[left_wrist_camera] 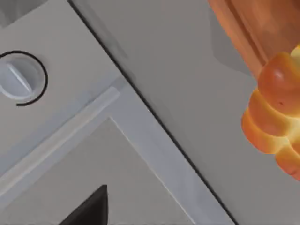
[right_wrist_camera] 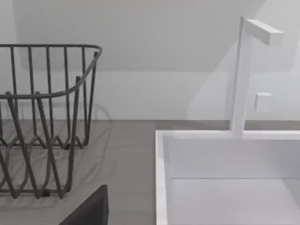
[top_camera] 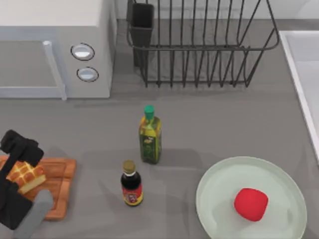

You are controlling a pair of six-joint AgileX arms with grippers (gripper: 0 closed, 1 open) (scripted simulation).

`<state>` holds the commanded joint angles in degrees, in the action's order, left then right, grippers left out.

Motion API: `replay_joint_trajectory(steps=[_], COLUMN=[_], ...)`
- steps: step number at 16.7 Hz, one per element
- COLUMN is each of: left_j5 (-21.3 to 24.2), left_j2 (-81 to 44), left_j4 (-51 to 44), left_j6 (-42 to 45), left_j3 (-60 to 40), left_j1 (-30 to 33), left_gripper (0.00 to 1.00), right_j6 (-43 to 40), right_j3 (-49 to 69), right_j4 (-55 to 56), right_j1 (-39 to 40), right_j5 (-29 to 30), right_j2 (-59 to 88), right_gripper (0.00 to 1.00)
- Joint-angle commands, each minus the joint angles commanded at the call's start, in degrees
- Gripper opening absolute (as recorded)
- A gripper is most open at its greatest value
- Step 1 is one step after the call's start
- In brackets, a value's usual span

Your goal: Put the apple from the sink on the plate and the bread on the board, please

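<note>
One item is done: the apple [top_camera: 251, 203] lies on the plate [top_camera: 214, 184] at lower right of the top view. At lower left our left tool [top_camera: 16, 175] is at the bread [top_camera: 26, 176] over the board [top_camera: 60, 189]; whether it grips we cannot tell. We should lower gently, let go only once the bread sits flat, then lift straight up.
</note>
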<state>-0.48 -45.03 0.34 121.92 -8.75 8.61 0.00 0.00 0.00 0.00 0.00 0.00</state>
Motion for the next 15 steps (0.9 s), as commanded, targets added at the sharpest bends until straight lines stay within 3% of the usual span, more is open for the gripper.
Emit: replay_joint_trajectory(steps=[9, 15], left_j5=[2.1, 1.4], left_j2=[29.1, 41.7], left_j4=[4.0, 2.4], left_j6=[-76.1, -109.7], left_j3=[6.1, 7.6], left_j1=[-3.1, -6.6], left_gripper=[1.0, 1.0], right_j6=[0.0, 0.0], right_j3=[0.0, 0.0], right_j4=[0.0, 0.0], right_j1=[0.0, 0.0], right_j5=[0.0, 0.0], right_j2=[0.0, 0.0], right_gripper=[1.0, 1.0])
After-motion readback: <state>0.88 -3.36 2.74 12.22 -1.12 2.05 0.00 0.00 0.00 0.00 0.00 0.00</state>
